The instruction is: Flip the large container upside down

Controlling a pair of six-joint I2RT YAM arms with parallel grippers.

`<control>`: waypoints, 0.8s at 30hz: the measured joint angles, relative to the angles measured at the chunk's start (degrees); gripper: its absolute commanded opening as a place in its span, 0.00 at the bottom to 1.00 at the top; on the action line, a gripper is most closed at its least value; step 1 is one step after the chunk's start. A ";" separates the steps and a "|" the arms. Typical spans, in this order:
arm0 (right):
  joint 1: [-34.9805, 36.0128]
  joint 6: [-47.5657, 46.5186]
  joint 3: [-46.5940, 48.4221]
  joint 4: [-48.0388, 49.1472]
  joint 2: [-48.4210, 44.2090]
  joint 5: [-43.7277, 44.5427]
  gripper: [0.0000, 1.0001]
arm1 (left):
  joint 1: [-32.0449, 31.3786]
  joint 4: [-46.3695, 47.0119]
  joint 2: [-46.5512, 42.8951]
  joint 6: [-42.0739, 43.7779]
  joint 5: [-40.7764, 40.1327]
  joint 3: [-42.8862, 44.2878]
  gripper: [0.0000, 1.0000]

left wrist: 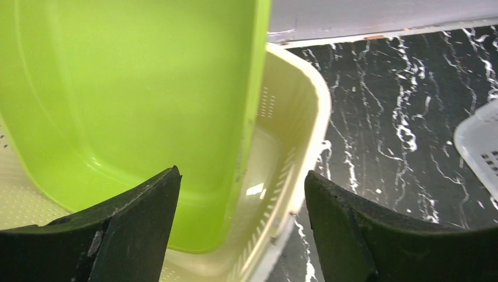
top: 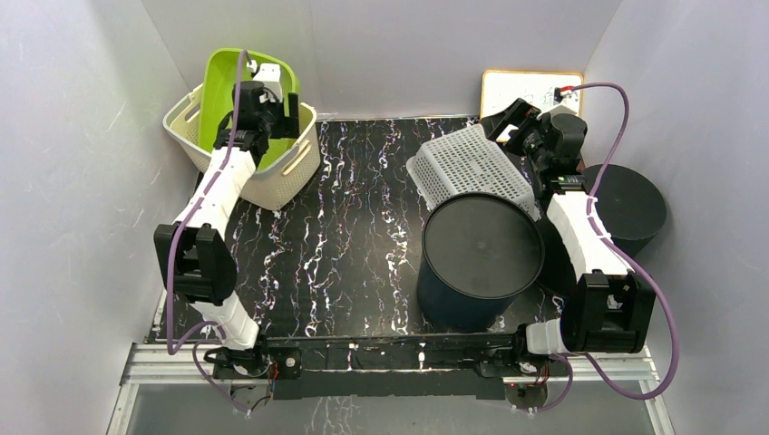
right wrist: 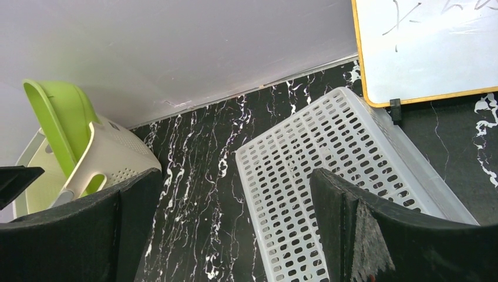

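A large dark blue round bin [top: 475, 254] stands at the table's front right with a flat closed face up; no opening shows. My left gripper [top: 275, 111] is open over a beige basket [top: 295, 168] at the back left, its fingers straddling the basket's rim [left wrist: 305, 111] and the wall of a green tub [left wrist: 129, 100] standing inside it. My right gripper [top: 504, 120] is open and empty above a white perforated basket [top: 473, 165], which lies bottom up behind the bin. In the right wrist view the white basket [right wrist: 329, 176] lies under the gripper [right wrist: 235, 173].
A second black round container [top: 627, 207] sits at the far right behind my right arm. A small whiteboard [top: 530, 91] leans at the back right. Grey walls close in the black marbled table [top: 345, 236] on three sides.
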 measured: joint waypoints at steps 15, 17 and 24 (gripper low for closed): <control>0.00 0.04 -1.16 0.00 0.02 -0.52 0.98 | 0.72 7.06 7.34 2.38 3.04 -0.07 0.89; 0.00 -0.07 -1.33 0.02 0.02 -0.52 0.98 | 1.22 9.05 7.69 2.38 2.25 -0.17 0.98; 0.00 -0.17 -1.51 0.02 1.07 -0.44 0.98 | 2.58 15.72 7.67 2.08 1.46 -2.38 0.98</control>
